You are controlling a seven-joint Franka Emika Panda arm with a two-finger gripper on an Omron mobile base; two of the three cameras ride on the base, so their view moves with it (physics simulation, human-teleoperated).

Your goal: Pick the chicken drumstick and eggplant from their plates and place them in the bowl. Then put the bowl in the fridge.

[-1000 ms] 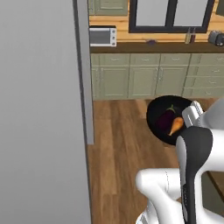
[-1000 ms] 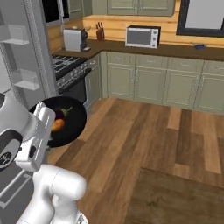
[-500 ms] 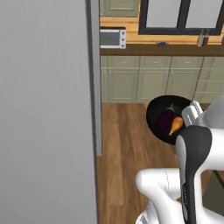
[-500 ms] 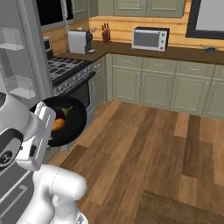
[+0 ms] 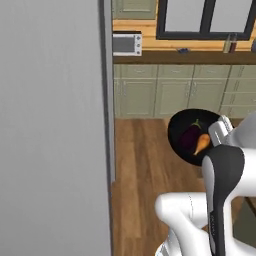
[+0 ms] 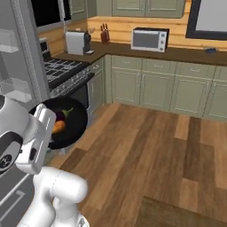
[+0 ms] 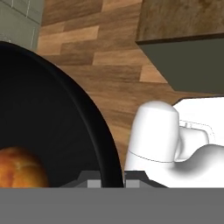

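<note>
Clamped tight on the rim of the black bowl [image 7: 52, 109], the gripper [image 7: 111, 177] carries it level above the wood floor, eggplant [image 5: 189, 139] and chicken drumstick [image 5: 202, 144] inside, beside the open grey fridge [image 5: 50, 125].

A wood-plank floor [image 6: 146, 146] runs up to a row of pale green cabinets [image 6: 155, 86] under a dark worktop [image 6: 177, 53]. On that worktop stand a silver microwave [image 6: 150, 39], a toaster [image 6: 77, 42] and a knife block [image 6: 104, 34], before a wooden back wall. A black stove [image 6: 66, 73] with burner grates sits at the corner. Above hangs a dark-framed window [image 5: 207, 17]. A small dark item [image 6: 211, 50] lies on the worktop to the right of the microwave
</note>
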